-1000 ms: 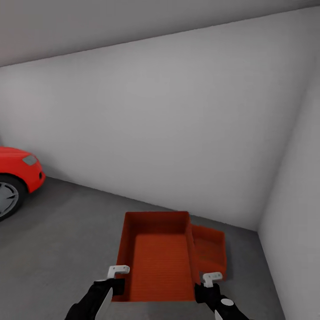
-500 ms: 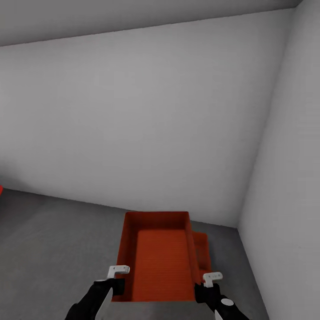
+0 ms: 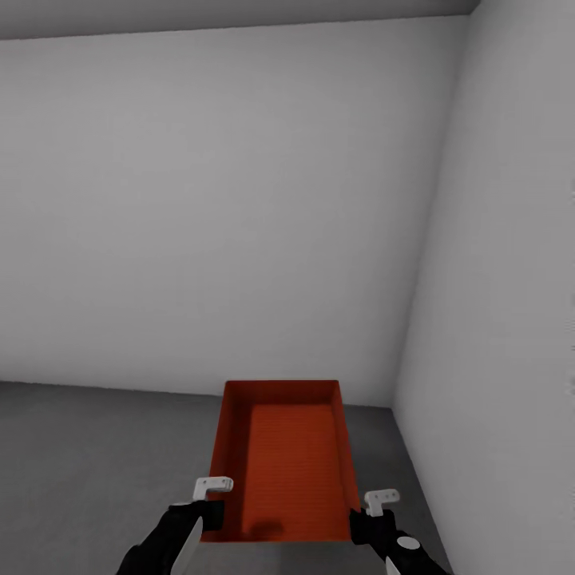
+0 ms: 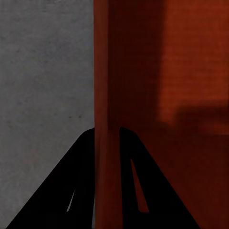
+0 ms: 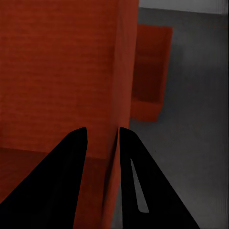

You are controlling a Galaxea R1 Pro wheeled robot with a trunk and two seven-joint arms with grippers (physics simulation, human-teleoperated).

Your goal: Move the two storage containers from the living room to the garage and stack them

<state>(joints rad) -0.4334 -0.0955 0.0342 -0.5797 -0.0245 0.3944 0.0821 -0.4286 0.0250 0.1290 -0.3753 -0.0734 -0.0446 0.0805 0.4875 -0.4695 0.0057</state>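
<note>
A rust-red storage container (image 3: 281, 463) is held above the floor (image 3: 88, 471) of the garage, in front of the robot, open side up, with its long axis pointing toward the far wall (image 3: 216, 208). Its ribbed bottom and plain inner walls are seen in the head view. The container is carried by both arms at its near end.

The left gripper (image 3: 209, 501) is closed on the container's left side wall near the near corner. In the left wrist view, the left gripper (image 4: 107, 143) is seen with one finger on each face of the thin red wall (image 4: 102, 71), the wall being clamped between them. The right gripper (image 3: 375, 511) is closed on the right side wall near the near corner. In the right wrist view, the right gripper (image 5: 102, 143) is likewise seen with the wall edge pinched between its two dark fingers (image 5: 71, 162).

A second storage container (image 5: 151, 71) is seen in the right wrist view, resting on the dark grey concrete beyond and below the held one, just beside its right wall. Whether the two touch cannot be told.

The held container is located near the corner formed by the far wall and the side wall (image 3: 511, 279) on the right. Both walls are plain white-grey.
</note>
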